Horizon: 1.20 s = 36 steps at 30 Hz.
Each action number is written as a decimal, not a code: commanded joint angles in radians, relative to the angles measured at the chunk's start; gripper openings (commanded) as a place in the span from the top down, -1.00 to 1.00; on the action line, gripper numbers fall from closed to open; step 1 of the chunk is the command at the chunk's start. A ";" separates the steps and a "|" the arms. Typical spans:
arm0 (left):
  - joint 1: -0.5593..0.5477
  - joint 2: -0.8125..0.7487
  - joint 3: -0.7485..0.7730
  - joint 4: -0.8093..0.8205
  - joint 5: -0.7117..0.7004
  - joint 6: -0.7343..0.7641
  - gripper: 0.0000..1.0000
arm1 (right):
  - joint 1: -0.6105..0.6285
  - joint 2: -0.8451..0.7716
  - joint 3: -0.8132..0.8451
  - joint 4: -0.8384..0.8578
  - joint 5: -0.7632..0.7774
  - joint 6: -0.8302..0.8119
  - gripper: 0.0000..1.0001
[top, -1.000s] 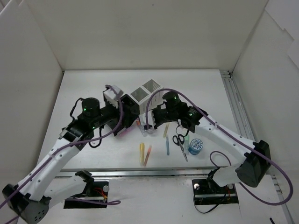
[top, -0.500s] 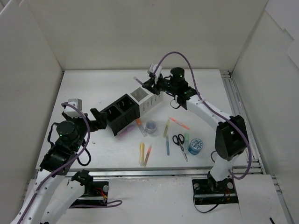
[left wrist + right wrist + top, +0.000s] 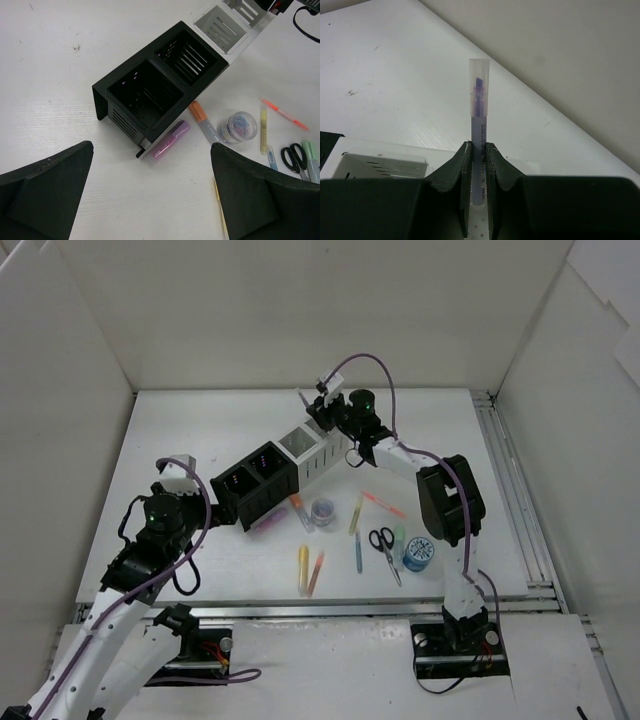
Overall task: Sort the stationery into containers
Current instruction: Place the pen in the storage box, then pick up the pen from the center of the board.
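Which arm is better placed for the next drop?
Right. The right hand grips the clear-capped purple marker at the white slotted compartments; the left hand is open, empty, beside the black plastic compartments.

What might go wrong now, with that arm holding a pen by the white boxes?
The right gripper pinches the marker with most of it sticking out of its grip, so it might tilt or slip. The white compartment sits off to one side in the wrist view, so a release now may miss it or catch its rim.
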 commanded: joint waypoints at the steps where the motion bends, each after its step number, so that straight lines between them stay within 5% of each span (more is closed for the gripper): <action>1: 0.005 -0.027 0.017 0.041 0.018 0.016 -0.99 | -0.016 -0.066 0.002 0.207 0.058 0.029 0.96; 10: 0.005 -0.012 0.012 0.030 0.017 0.009 -0.99 | -0.036 -0.126 -0.155 0.283 0.068 0.059 0.71; 17: 0.005 0.002 0.020 0.032 0.053 0.004 -0.99 | -0.037 -0.204 -0.227 0.305 0.058 0.065 0.23; 22: 0.005 0.006 0.018 0.032 0.069 -0.002 -0.99 | -0.033 -0.302 -0.278 0.303 0.051 0.098 0.12; 25: 0.005 0.026 0.020 0.029 0.121 -0.008 -0.99 | -0.028 -0.395 -0.346 0.297 0.077 0.146 -0.15; 26: 0.005 0.034 0.021 0.029 0.124 -0.013 -0.99 | -0.033 -0.426 -0.370 0.291 0.087 0.166 -0.54; 27: 0.005 0.046 0.029 0.022 0.130 -0.019 -0.99 | -0.030 -0.458 -0.400 0.265 0.101 0.213 -0.95; 32: -0.004 0.120 0.037 0.025 0.173 -0.022 -0.99 | 0.021 -0.687 -0.566 0.031 0.291 0.261 -0.96; 36: -0.027 0.161 0.041 0.047 0.191 -0.030 -0.99 | 0.075 -0.767 -0.503 -0.481 0.607 0.399 -0.96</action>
